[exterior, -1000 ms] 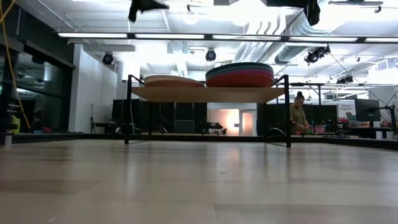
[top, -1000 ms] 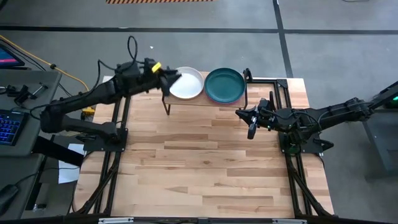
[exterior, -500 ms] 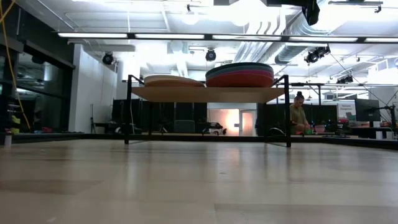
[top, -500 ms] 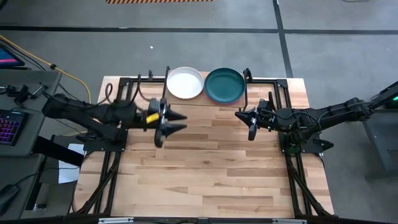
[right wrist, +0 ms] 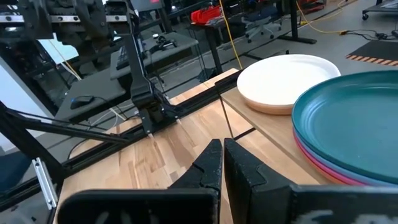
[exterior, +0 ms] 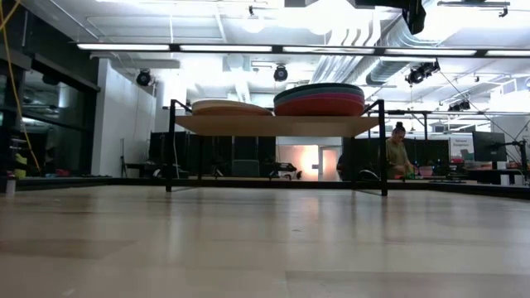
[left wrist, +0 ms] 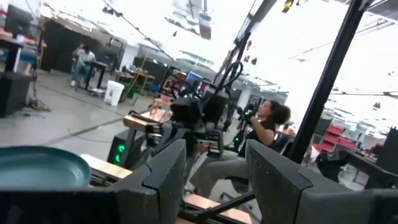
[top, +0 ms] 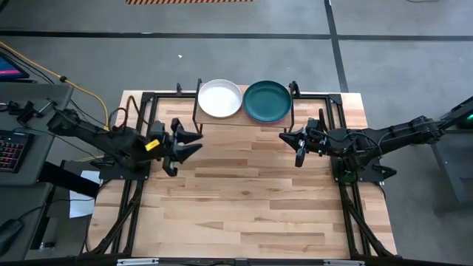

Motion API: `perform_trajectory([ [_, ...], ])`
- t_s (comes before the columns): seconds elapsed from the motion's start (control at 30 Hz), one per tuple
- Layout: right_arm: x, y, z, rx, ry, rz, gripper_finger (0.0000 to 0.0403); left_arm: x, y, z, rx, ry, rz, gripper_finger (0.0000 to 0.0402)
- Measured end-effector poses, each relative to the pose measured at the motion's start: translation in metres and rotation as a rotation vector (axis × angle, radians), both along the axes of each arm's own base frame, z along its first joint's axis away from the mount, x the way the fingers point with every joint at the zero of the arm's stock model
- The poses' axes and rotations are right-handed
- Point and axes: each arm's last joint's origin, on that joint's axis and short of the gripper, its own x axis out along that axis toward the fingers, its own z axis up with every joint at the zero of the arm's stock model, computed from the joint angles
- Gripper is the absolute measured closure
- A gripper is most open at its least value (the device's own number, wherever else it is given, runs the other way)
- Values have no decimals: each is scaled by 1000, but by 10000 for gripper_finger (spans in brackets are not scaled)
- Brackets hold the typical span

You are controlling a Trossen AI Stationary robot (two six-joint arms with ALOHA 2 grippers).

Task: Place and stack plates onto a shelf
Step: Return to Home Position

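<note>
The shelf (exterior: 277,124) stands at the table's far edge and carries two stacks of plates. The left stack is topped by the white plate (top: 220,99) (right wrist: 286,78). The right stack is topped by the dark green plate (top: 267,101) (right wrist: 357,121), with pink and red rims (exterior: 319,106) under it. My left gripper (top: 196,142) (left wrist: 214,155) hovers open over the table, near and left of the shelf. My right gripper (top: 284,136) (right wrist: 222,146) is shut and hovers just near and right of the shelf. Neither holds anything.
Black frame rails (top: 144,140) run along the table's left and right sides. Bare wooden tabletop (top: 244,199) stretches from the shelf to the near edge. A person (exterior: 397,153) is in the room beyond the table.
My left gripper has drawn back from the left rim of the white plate, moving toward the table's near and left edges, and has left the low view. The plates have stayed on the shelf. My right arm has kept still.
</note>
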Motion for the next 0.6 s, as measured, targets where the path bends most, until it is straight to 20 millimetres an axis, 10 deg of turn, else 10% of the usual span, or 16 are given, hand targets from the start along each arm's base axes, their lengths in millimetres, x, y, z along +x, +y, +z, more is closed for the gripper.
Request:
perform_trajectory([
  [0.6,0,0,0,20,-9,-4,403,-23,-3,-31,13,-44,-75,386],
])
